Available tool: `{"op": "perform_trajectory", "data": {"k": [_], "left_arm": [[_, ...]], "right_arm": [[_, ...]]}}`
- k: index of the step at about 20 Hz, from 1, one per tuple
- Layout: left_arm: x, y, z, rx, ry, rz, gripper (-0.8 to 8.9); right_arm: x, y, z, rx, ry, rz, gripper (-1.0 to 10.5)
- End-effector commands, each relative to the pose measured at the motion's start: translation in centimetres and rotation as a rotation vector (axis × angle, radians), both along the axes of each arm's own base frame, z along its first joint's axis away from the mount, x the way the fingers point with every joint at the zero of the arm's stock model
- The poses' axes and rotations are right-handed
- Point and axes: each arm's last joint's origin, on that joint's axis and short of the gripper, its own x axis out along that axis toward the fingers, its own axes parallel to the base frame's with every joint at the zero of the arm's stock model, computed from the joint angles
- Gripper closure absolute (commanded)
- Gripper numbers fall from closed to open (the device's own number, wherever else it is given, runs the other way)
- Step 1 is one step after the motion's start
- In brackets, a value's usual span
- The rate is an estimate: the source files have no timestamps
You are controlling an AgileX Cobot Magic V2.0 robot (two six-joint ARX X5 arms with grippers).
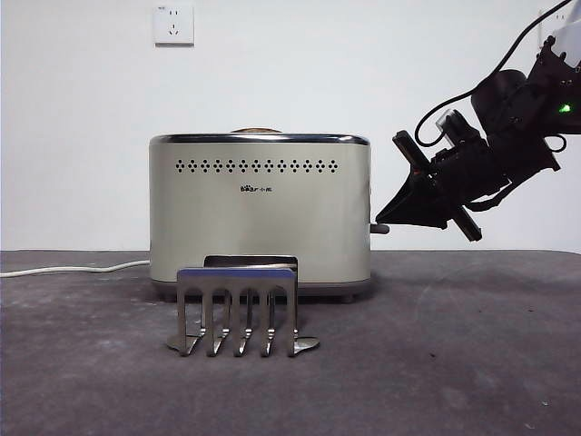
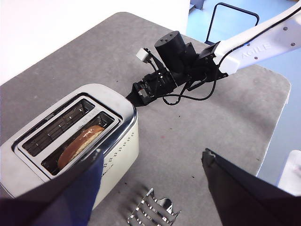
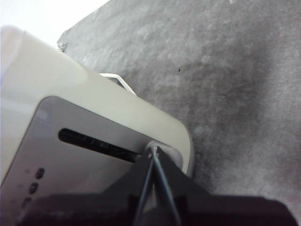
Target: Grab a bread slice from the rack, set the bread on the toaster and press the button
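Observation:
The cream toaster stands mid-table. The brown slice of bread sits down in one of its two top slots; only its domed top shows above the chrome rim in the front view. The silver rack stands empty in front of the toaster and also shows in the left wrist view. My right gripper is shut, its tip touching the lever at the toaster's right end; it shows in the left wrist view too. My left gripper is open and empty, high above the toaster and rack.
A white power cord runs left from the toaster across the dark grey table. A wall socket is on the white wall behind. The table's far edge lies beyond the right arm.

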Motion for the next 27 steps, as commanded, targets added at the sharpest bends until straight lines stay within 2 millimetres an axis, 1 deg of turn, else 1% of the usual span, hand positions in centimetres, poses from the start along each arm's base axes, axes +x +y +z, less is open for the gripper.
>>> {"op": "perform_trajectory", "data": {"k": [1,15,17,18,19,21,23,25,27], "left_arm": [[0.1,-0.1,-0.2,-0.003,0.012,0.005,4.59],[0.0,0.0,-0.3,0.004,0.022,0.005,4.59],[0.0,0.0,-0.3,0.004,0.022,0.005,4.6],[0.0,0.0,-0.3,0.004,0.022,0.005,4.59],[0.0,0.0,-0.3,0.004,0.022,0.005,4.6],[0.0,0.0,-0.3,0.004,0.022,0.006,4.6],[0.0,0.0,-0.3,0.005,0.021,0.007,4.59],[0.0,0.0,-0.3,0.005,0.021,0.007,4.59],[0.0,0.0,-0.3,0.005,0.021,0.007,4.6]], "right_arm": [[-0.5,0.0,-3.2,-0.041,0.115,-0.003,9.6],[-0.6,0.0,-3.2,-0.036,0.122,0.01,9.6],[-0.5,0.0,-3.0,-0.029,0.11,0.01,9.6],[-0.5,0.0,-2.5,-0.021,0.095,0.007,9.6],[-0.6,0.0,-1.8,-0.018,0.076,0.006,9.6],[-0.9,-0.1,0.8,-0.012,0.01,0.004,9.6],[-1.7,-0.2,4.3,-0.003,-0.08,0.0,9.6],[-3.2,-0.6,8.3,0.01,-0.172,-0.005,9.6],[-5.4,-0.9,12.1,0.006,-0.234,0.001,9.6]]}}
